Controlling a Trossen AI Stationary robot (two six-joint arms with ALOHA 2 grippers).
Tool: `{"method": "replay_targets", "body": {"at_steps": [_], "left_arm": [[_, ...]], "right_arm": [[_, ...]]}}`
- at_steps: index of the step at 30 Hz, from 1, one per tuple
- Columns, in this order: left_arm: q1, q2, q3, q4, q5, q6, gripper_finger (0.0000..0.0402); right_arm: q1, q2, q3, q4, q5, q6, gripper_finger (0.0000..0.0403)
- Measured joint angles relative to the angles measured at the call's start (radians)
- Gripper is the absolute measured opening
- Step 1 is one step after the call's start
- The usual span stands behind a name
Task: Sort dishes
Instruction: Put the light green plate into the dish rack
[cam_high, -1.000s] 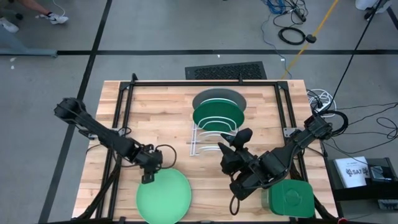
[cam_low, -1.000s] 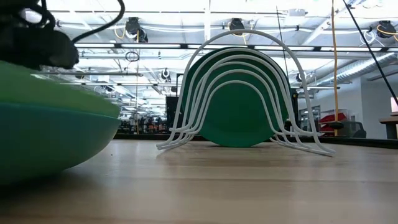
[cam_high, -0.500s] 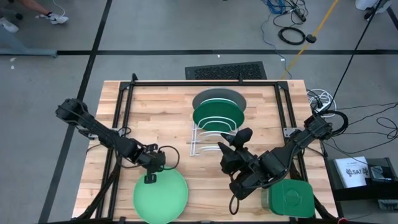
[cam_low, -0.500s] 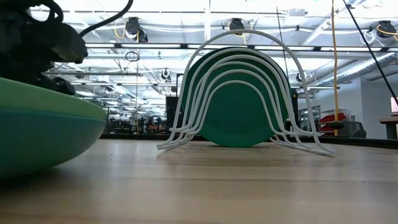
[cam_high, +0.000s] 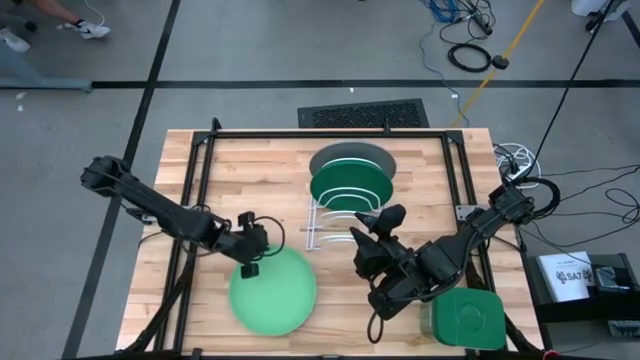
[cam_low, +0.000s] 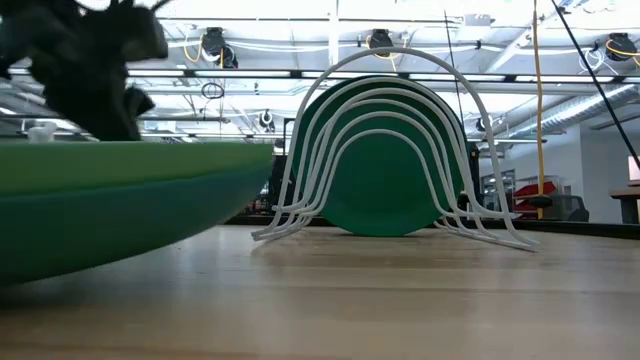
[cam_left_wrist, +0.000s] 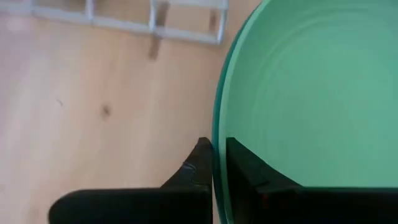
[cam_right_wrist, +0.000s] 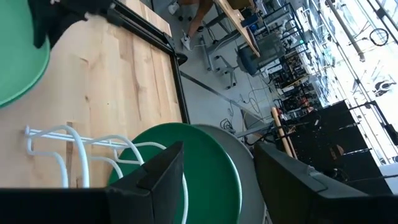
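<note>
Rim of the light green plate (cam_high: 273, 291) is clamped in the left pincer (cam_left_wrist: 214, 163) near the tabletop's (cam_high: 260, 185) front edge, bare wood all around; low view reveals the plate's teal underside. Right pincer (cam_high: 378, 225) hangs spread beside the wire rack (cam_high: 340, 215)
</note>
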Motion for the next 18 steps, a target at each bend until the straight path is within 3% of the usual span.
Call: {"method": "replay_targets", "body": {"at_steps": [12, 18], "left_arm": [[0.003, -0.109, 0.103, -0.023, -0.186, 0.158, 0.0015], [0.002, -0.153, 0.165, -0.023, -0.183, 0.237, 0.0015]], "right_arm": [[0.001, 0.000, 0.000, -0.002, -0.001, 0.019, 0.0187], [0.003, 0.000, 0.000, -0.003, -0.002, 0.019, 0.0186]]}}
